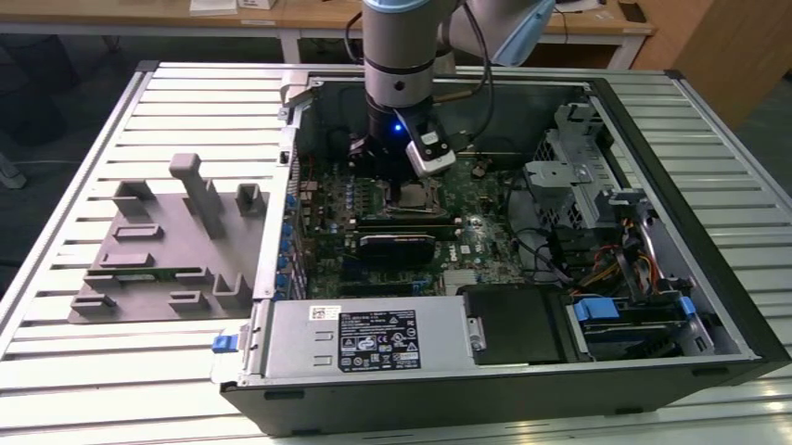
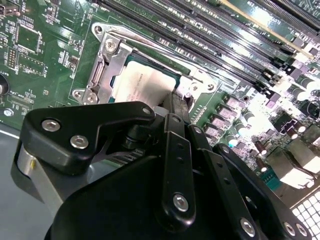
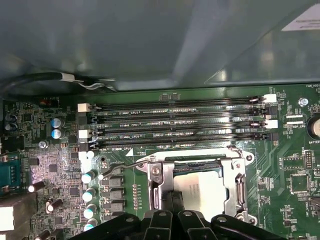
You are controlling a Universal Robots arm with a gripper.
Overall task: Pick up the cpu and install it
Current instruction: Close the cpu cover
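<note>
The cpu is lying inside the square metal frame of the socket, its pale, silvery top facing up. Whether it is fully seated cannot be told. The gripper is hanging directly over the socket at one edge of the chip, its black linkage crowding that side in both wrist views. It is shut and is not clamping the chip.

Four long memory slots are running side by side just beside the socket on the green motherboard, and a cluster of small silver-and-blue capacitors is standing near one end of them. A dark cable is trailing along the board's edge against the case wall.

In the exterior view, the arm is reaching down from the far side into the open computer case, which is lying on its side. The gripper is working over the far middle of the board. A grey power supply is sitting along the case's near edge. At the exterior view's left, a grey fixture plate with upright posts is resting just beside the case on the slatted metal table.
</note>
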